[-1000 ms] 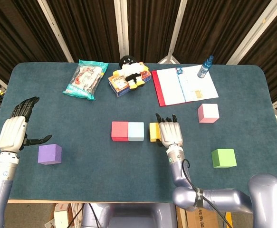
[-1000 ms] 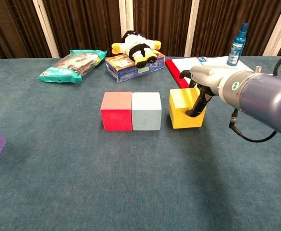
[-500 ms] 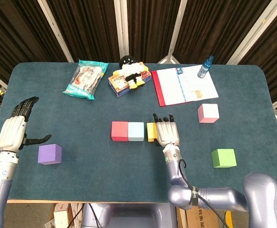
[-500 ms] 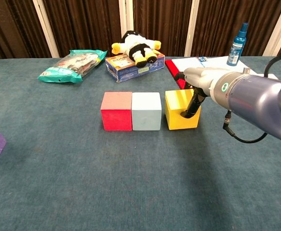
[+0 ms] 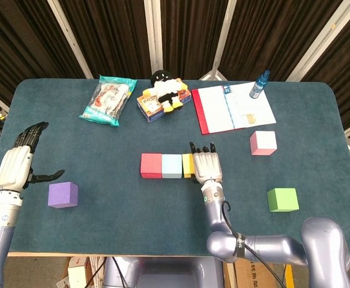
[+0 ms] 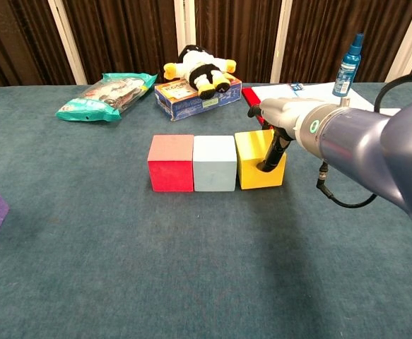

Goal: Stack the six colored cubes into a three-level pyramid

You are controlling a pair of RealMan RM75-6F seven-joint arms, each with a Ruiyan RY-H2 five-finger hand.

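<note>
From my station the table (image 5: 102, 222) reads as covered in a matt, slightly napped teal cloth, like felt or short carpet. The red cube (image 6: 171, 163), pale blue cube (image 6: 214, 163) and yellow cube (image 6: 254, 168) have flat, matt faces with no shine, as does the purple cube (image 5: 63, 195). My right hand (image 5: 205, 165) shows pale, smooth shells with dark fingers; the arm behind it is satin grey. The snack bag (image 6: 107, 94) is glossy, crinkled film. The toy (image 6: 198, 70) looks plush. The spray bottle (image 6: 348, 66) is clear blue plastic. The open book (image 5: 233, 108) is plain paper.
</note>
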